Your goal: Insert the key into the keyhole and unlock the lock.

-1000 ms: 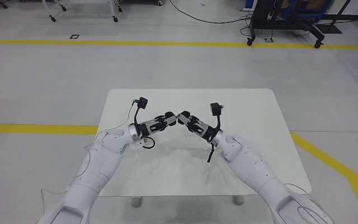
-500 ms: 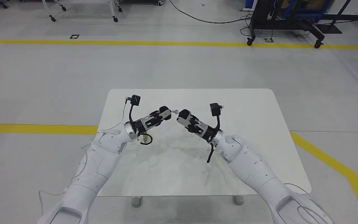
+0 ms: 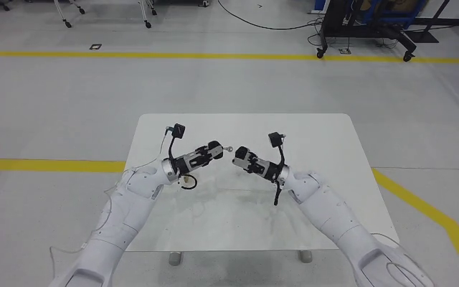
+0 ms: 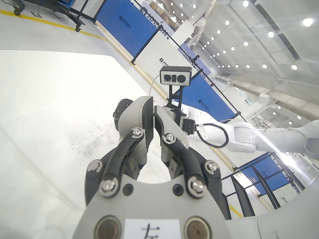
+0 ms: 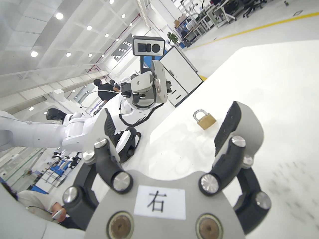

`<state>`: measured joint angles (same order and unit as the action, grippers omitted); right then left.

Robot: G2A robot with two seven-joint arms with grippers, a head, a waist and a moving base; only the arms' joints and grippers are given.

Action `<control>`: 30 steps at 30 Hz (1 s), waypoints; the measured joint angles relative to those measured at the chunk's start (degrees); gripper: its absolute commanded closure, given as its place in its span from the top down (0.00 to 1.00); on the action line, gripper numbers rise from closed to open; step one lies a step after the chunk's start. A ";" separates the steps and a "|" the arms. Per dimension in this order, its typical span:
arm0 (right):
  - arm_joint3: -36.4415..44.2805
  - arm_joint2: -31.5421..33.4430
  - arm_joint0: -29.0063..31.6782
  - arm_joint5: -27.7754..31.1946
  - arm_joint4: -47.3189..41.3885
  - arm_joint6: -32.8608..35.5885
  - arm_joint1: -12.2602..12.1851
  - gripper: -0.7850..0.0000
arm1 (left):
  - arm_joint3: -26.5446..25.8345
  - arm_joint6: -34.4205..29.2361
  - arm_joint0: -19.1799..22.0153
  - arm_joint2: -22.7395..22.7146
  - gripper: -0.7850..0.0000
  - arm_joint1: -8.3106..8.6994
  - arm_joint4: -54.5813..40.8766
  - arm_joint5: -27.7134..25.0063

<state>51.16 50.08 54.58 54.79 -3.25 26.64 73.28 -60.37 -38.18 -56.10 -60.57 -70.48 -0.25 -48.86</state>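
In left gripper (image 3: 217,148), key (image 3: 228,148) head rightward

Key: small, silvery key (image 5: 157,82), pinched between the closed fingers of the left gripper (image 4: 152,109), one end sticking out past the fingertips, held up off the table (image 5: 274,75).
Lock: brass padlock (image 5: 204,120) with a silver shackle seated in its body, lying flat on the white table, apart from the key.
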 measured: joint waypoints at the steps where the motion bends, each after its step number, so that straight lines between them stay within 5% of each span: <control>1: 0.59 0.52 0.16 -0.57 -2.96 3.37 -0.45 0.51 | -0.09 -0.41 0.04 0.00 0.00 0.06 0.14 0.06; 6: 4.03 3.47 1.42 -3.75 -15.41 18.29 -2.59 0.35 | -0.98 -2.75 0.13 0.89 0.00 0.22 0.49 -1.28; 9: 5.42 4.13 2.05 -5.47 -17.58 22.44 -3.15 0.35 | -0.91 -2.97 0.25 1.25 0.00 0.22 -0.09 -1.07; 20: 5.15 3.22 1.84 -6.80 -15.67 21.27 -2.73 0.43 | -0.67 -3.91 0.84 2.46 0.00 0.25 -1.02 -1.27; 30: 3.87 2.62 1.01 -6.06 -15.36 20.29 -2.19 0.36 | -0.32 -4.80 1.20 3.30 0.00 0.34 -2.40 -1.59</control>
<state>55.03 52.69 55.59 48.74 -18.61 46.93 71.09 -60.69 -42.98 -54.89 -57.27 -70.14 -2.65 -50.45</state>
